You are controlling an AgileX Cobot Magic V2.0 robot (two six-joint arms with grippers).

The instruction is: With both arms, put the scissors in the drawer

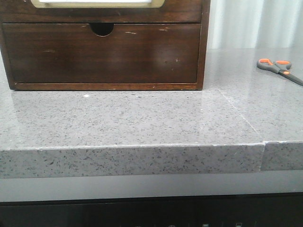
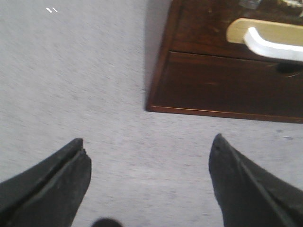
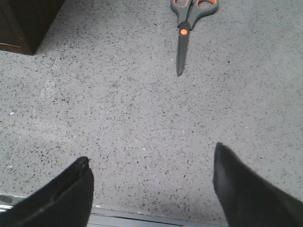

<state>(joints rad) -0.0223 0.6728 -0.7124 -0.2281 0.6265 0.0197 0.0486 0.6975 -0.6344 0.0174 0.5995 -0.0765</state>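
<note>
Grey-handled with orange lining inside both finger loops and an orange pivot dot, the scissors [image 1: 279, 67] lie flat and closed on the speckled grey stone bench [image 1: 142, 123], near its right edge and toward the back. Their slim dark blades run off the right side of the front view. There is one pair.

One dark brown wooden cabinet [image 1: 204, 47] stands at the back left of the bench, well apart from the scissors. It shows two drawer fronts: the drawer [image 2: 265, 35] above, with its gold-rimmed white panel, closed, and one plain lower drawer [image 1: 102, 54] with a semicircular notch, also closed.

Two grippers show only in the wrist views. The left gripper [image 2: 149, 156] hangs released, fingers spread wide over bare bench beside the cabinet's corner. The right gripper [image 3: 151, 163] is likewise spread and grasps nothing, above the bench's front edge, with the scissors lying beyond it.
</note>
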